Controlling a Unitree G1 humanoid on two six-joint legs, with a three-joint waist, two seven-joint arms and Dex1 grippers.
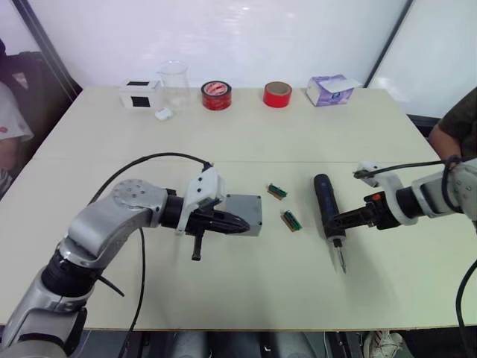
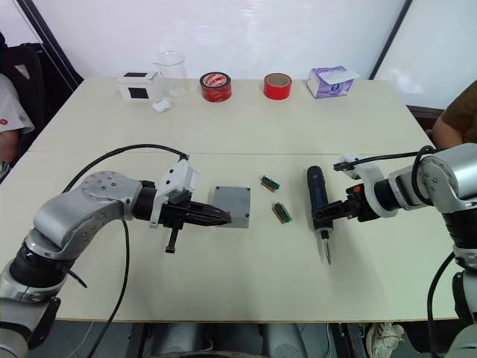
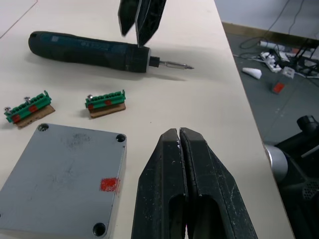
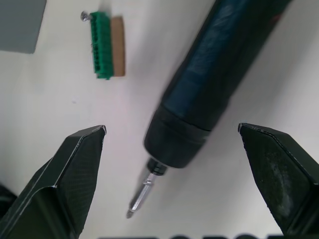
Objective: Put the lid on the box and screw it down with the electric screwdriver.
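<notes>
Carrying everything: table (image 1: 246, 142), a pale tabletop with the task things near its middle and spare items along the far edge.
Left gripper (image 1: 237, 223): fingers pressed together, gripping nothing; the tips hang at the near edge of the box, and I cannot tell whether they touch it.
Right gripper (image 4: 174, 144): fingers spread wide, one on each side of the screwdriver's bit end, not touching it.
Electric screwdriver (image 1: 326, 206): lies flat on the table right of the box, dark body pointing away from the robot, thin metal bit (image 1: 341, 257) toward the robot.
Box (image 2: 233, 206): sits on the table near the middle, grey, with the lid (image 3: 65, 172) lying flat on top and a red mark (image 3: 109, 184) on it near one edge.
Corner screw holes (image 3: 120, 138): visible at the lid's corners.
Green terminal blocks (image 1: 291, 220): two, lying between box and screwdriver, apart from both.
Far edge: white box with black square (image 1: 140, 94), clear beaker (image 1: 175, 82), two red tape rolls (image 1: 216, 95), purple tissue box (image 1: 329, 89).
</notes>
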